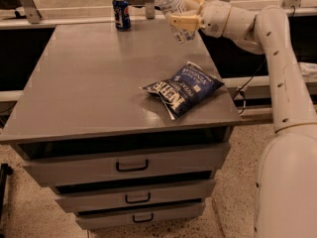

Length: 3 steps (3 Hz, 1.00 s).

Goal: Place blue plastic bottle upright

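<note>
The blue plastic bottle (172, 2) is a small clear bottle with a white-bluish label. It is held in the air above the far right part of the grey table (94, 83), tilted with its top leaning left and its base near the table's far right edge. My gripper (186, 12) is shut on the bottle around its middle, and the white arm reaches in from the right. The bottle's cap is at the top edge of the view and hard to make out.
A short blue soda can (121, 13) stands upright at the far edge of the table, left of the bottle. A flat blue chip bag (183, 89) lies near the front right corner. Drawers (131, 165) are below the tabletop. My white base (290, 182) stands to the right.
</note>
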### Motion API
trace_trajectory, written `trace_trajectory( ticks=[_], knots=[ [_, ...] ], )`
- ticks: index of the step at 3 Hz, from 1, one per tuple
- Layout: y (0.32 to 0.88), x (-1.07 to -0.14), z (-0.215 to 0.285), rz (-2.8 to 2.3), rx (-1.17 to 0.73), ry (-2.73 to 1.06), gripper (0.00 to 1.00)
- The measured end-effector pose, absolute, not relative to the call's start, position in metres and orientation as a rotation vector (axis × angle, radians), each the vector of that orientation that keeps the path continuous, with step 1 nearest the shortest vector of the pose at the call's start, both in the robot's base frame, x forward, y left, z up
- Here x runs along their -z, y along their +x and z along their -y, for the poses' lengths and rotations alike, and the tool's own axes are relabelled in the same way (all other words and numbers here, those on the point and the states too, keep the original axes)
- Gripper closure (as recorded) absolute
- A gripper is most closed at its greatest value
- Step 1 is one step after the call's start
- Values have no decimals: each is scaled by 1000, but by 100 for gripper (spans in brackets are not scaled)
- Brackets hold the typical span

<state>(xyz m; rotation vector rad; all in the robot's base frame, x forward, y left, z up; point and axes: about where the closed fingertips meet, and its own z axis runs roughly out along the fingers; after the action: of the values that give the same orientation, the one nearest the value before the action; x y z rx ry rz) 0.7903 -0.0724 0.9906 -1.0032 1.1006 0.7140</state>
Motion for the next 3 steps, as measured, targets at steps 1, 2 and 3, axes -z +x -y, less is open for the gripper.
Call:
trace_trajectory(
  ticks=[1, 2, 3],
  knots=[
    [796, -980, 80, -1053, -770, -955, 100],
    [801, -968, 85, -1017, -819, -896, 100],
    [806, -959, 91, -989, -850, -826, 100]
  ],
)
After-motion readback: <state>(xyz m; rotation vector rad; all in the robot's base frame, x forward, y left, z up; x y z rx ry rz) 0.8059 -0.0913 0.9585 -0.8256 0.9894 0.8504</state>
